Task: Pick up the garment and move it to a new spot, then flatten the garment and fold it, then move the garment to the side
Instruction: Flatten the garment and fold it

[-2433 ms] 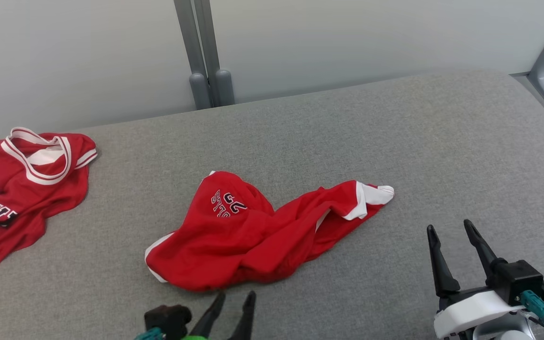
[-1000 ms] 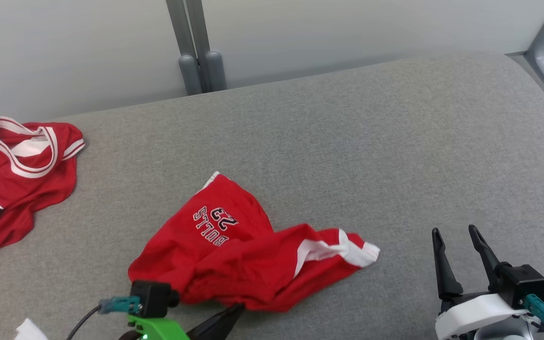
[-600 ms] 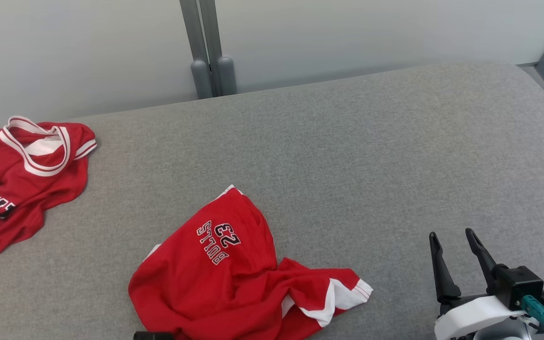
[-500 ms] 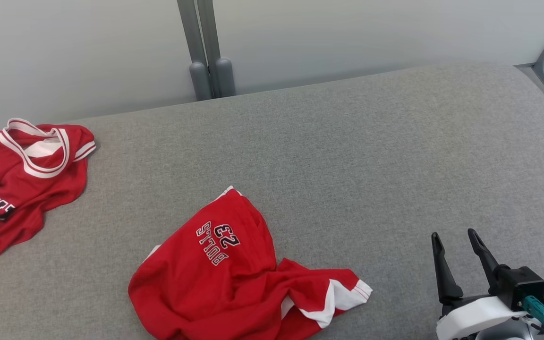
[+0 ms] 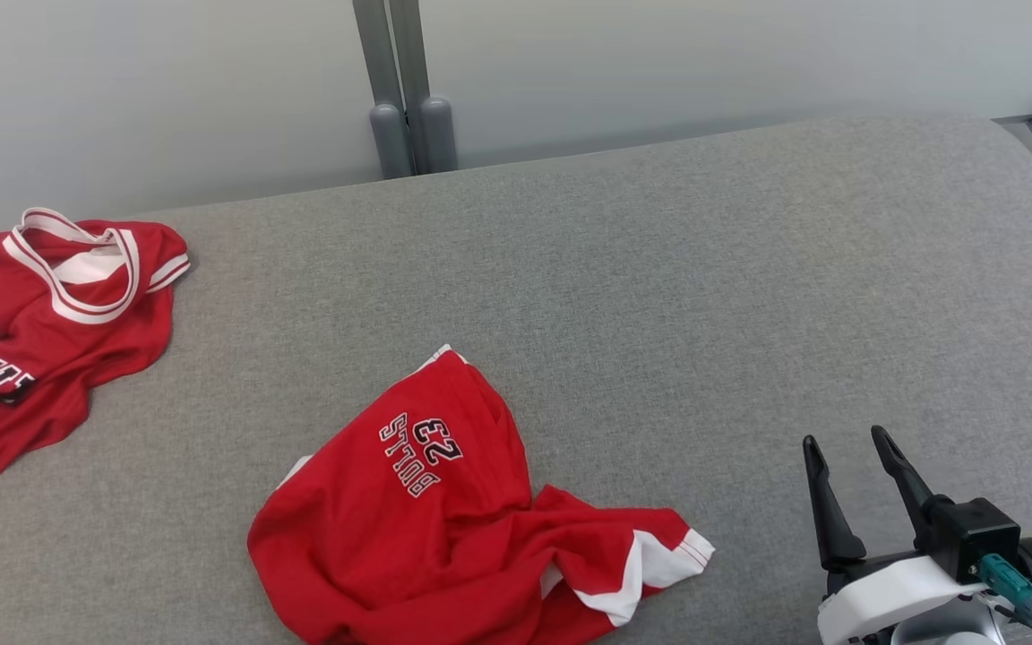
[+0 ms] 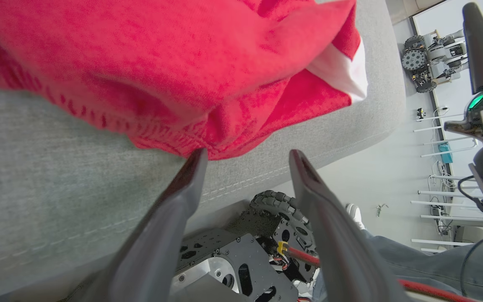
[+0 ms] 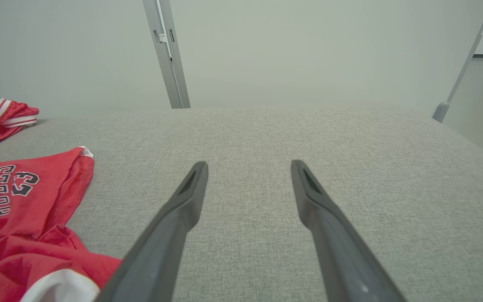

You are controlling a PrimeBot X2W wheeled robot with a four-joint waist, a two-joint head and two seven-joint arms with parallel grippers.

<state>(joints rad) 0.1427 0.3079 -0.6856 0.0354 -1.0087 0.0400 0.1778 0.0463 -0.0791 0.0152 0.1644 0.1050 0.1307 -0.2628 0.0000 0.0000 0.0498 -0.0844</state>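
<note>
The red basketball shorts (image 5: 444, 528) are seen lying crumpled on the grey padded surface (image 5: 704, 269), toward its near edge and a little left of centre in the head view. The print "BULLS 23" is turned upward and a white-trimmed leg is trailed out to the right. At the far left of the surface a red jersey (image 5: 41, 331) with white trim is bunched, well apart from the shorts. The left pincer (image 6: 246, 156) is shown in its wrist view with its fingers spread wide and nothing gripped between them. One fingertip (image 6: 197, 161) is placed right at the shorts' near hem, though contact cannot be judged, and the other is held just inside the surface's edge. Below them the robot's wheeled base (image 6: 266, 226), a person's trouser leg (image 6: 413, 260) and a white shoe (image 6: 354, 212) can be made out. At the back, two grey posts (image 5: 404, 90) are set against the pale wall (image 5: 659, 63). At the lower right, the right pincer (image 5: 846, 439) is held wide open and empty over bare surface, well apart from the shorts' white trim.
</note>
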